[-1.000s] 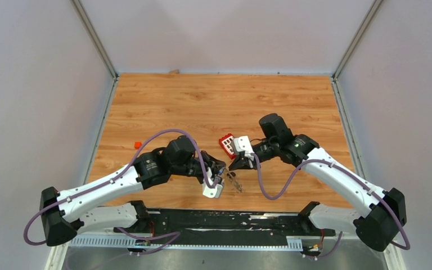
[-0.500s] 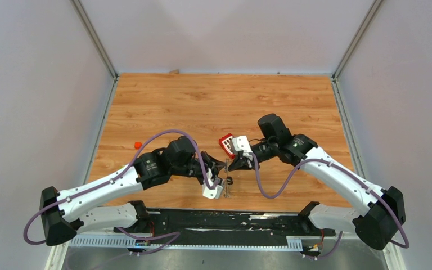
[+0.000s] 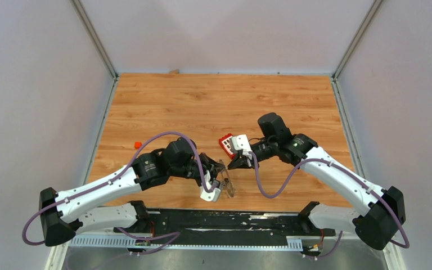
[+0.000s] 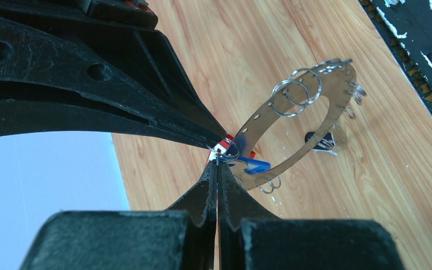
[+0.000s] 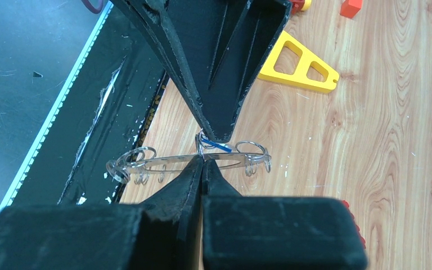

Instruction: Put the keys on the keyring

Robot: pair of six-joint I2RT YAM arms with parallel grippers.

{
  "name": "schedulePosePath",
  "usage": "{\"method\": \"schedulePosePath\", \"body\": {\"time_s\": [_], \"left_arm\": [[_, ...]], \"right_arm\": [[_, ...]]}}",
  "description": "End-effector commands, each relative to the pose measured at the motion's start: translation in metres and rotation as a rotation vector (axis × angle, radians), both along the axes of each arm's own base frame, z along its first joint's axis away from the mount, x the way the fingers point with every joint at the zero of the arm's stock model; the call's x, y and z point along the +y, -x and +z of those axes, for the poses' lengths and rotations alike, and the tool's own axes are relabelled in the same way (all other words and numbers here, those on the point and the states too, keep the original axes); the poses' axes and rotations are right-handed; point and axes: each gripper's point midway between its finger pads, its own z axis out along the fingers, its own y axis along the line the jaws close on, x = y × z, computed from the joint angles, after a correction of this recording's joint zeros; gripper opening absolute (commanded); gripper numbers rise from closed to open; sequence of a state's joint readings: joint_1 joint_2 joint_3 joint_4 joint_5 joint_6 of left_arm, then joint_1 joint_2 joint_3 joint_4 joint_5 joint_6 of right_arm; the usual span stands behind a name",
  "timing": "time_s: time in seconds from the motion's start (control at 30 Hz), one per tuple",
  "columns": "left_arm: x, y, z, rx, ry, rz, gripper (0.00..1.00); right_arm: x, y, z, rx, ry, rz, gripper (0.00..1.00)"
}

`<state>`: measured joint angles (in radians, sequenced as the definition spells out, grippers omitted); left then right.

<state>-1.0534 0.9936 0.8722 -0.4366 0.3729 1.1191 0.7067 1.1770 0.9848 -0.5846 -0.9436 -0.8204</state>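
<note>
My right gripper [image 5: 203, 162] is closed on the rim of the keyring [image 5: 169, 163]. My left gripper [image 4: 217, 166], closed too, seems to pinch the blue key [image 4: 254, 165] directly at that rim.

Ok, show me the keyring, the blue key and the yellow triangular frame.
keyring [image 4: 256, 119], left wrist view, on the upper side of its flat band.
blue key [image 4: 254, 165], left wrist view, on its blue head.
yellow triangular frame [image 5: 329, 80], right wrist view, on its right corner.

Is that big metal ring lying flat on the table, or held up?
Held up, tilted. In the left wrist view the keyring slants above the table; the right gripper pinches its edge.
</note>
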Motion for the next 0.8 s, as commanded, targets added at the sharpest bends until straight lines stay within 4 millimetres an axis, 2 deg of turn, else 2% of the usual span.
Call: {"method": "schedulePosePath", "body": {"time_s": [0.0, 0.77], "left_arm": [[-0.0007, 0.0076, 0.0058, -0.021, 0.019, -0.044, 0.00], [-0.0009, 0.0158, -0.0008, -0.025, -0.009, -0.090, 0.00]], "right_arm": [[0.0099, -0.0050, 0.0240, -0.057, -0.064, 0.018, 0.00], [0.0117, -0.0125, 0.0227, -0.029, -0.043, -0.021, 0.00]]}}
